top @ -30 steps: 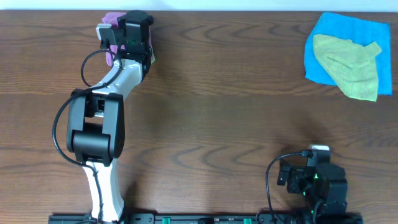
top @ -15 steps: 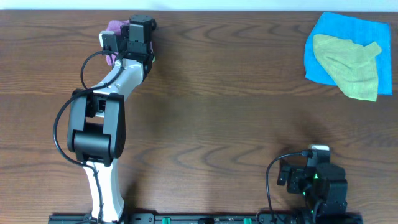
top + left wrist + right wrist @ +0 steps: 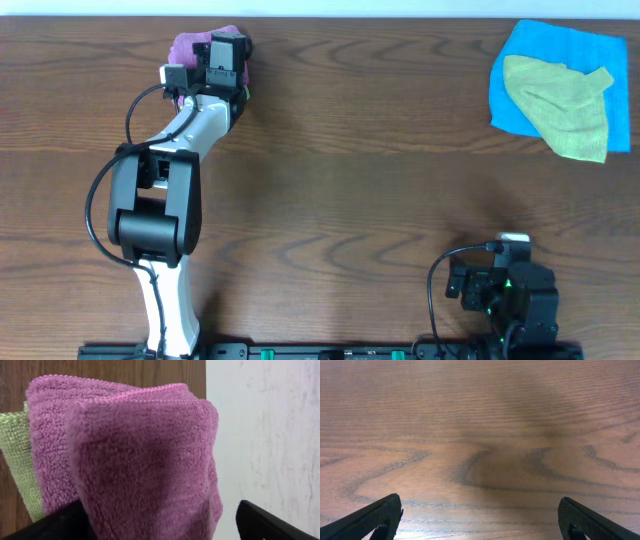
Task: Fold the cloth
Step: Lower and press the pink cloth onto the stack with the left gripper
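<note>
The purple cloth (image 3: 190, 45) lies bunched in folded layers at the table's far edge on the left, partly hidden under my left gripper (image 3: 228, 55). In the left wrist view the cloth (image 3: 140, 460) fills most of the frame, its thick folded end sitting between the fingers of the left gripper (image 3: 160, 527). Those jaws stand wide apart, and the right fingertip (image 3: 260, 522) is clear of the fabric. My right gripper (image 3: 510, 245) rests near the front right, and in its wrist view the right gripper (image 3: 480, 520) is open over bare wood.
A strip of yellow-green fabric (image 3: 20, 465) shows under the purple cloth's right side. At the far right a yellow-green cloth (image 3: 560, 95) lies on a bright blue cloth (image 3: 600, 50). The table's far edge (image 3: 205, 380) runs just beside the purple cloth.
The left gripper has opened and let go of the cloth. It has shifted slightly, and more of the purple cloth now shows to its left. The right arm has not moved.
</note>
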Robot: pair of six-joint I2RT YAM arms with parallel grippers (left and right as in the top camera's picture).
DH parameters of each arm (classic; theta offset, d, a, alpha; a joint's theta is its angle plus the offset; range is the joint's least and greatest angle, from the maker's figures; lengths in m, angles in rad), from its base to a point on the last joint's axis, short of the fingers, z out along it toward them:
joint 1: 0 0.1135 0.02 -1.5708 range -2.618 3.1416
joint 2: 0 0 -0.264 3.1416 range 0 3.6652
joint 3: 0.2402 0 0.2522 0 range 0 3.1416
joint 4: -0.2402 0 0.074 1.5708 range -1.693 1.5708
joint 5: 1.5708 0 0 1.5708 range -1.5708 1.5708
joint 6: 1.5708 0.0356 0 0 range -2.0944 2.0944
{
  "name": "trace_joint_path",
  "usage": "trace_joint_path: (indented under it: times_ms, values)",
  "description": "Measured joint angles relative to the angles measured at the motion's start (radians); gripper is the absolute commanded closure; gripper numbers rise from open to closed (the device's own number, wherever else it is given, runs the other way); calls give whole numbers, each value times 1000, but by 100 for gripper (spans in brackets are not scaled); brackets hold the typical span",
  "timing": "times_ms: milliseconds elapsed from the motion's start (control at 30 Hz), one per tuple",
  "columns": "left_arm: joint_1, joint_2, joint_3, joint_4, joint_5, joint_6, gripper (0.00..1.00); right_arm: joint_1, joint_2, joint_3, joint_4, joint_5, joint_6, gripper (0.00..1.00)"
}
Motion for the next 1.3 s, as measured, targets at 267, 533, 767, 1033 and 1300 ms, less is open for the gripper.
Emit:
trace_joint_path:
  times_ms: [267, 533, 767, 1033, 1300]
  values:
    - [0, -50, 0, -121, 36, 0, 5, 0, 0, 0, 0, 0, 0, 1]
    - [-12, -282, 0, -187, 103, 34, 5, 0, 0, 0, 0, 0, 0, 1]
    - [9, -274, 9, 42, 79, 68, 5, 0, 0, 0, 0, 0, 0, 1]
    - [76, 39, 19, 500, 66, 164, 5, 0, -1, -2, 0, 3, 0, 1]
    - [89, 126, 15, 497, 64, 180, 5, 0, -1, -2, 0, 3, 0, 1]
